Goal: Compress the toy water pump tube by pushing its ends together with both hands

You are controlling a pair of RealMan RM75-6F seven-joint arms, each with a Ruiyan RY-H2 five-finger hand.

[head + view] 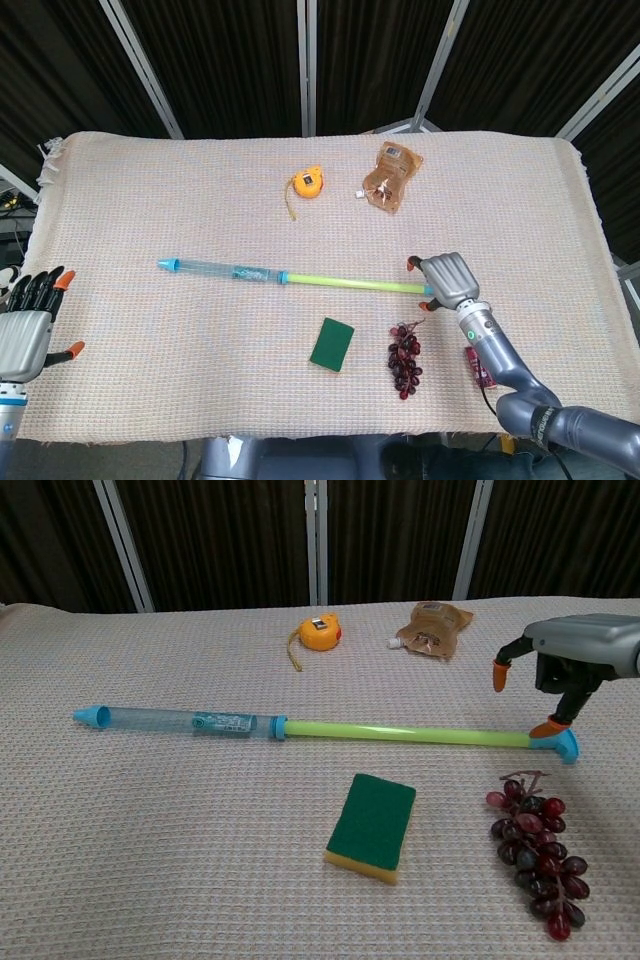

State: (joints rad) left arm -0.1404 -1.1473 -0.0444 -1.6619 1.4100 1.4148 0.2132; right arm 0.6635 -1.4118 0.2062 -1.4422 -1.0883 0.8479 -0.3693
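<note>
Woven tablecloth, pump tube handle beneath right hand, fingers spread, gripping nothing

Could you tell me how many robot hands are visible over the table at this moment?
2: the right hand is at the blue handle end of the pump tube; the left hand hovers open at the table's left edge.
</note>
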